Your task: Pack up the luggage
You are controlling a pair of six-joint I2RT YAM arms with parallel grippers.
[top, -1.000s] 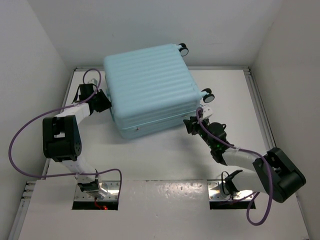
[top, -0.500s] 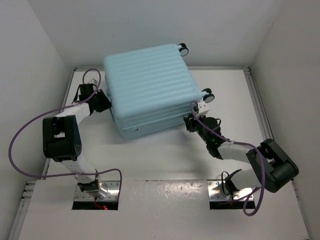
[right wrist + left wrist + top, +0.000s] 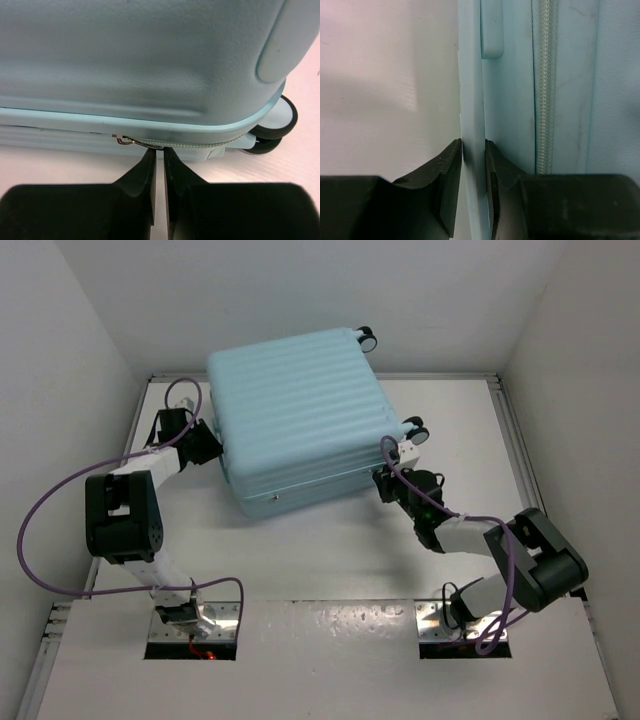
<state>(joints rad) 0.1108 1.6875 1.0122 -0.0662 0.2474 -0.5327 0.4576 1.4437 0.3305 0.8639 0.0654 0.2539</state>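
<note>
Left gripper is clamped on a thin pale aqua edge strip of the suitcase, one black finger on each face of the strip. Right gripper is drawn almost together, only a narrow slit being left. The end of the metal zipper pull is between its fingertips, and its tips sit just below the zipper at the near right corner of the suitcase.

Suitcase position: flat on a broad side at the far middle of the white table, between the two arms, with the far edge reaching past the table's far rim.

Orientation: the wheeled end is turned to the right and slightly away. Two black wheels are seen there. The ribs, and with them the long axis, run left to right, slanting toward the far right.

Markings: a small dark spot is noted on the near side wall, too small to be read.

Container state: the shell is closed and the contents are hidden. A small metal zipper pull lies on the seam, with its end between the right gripper's tips.
</note>
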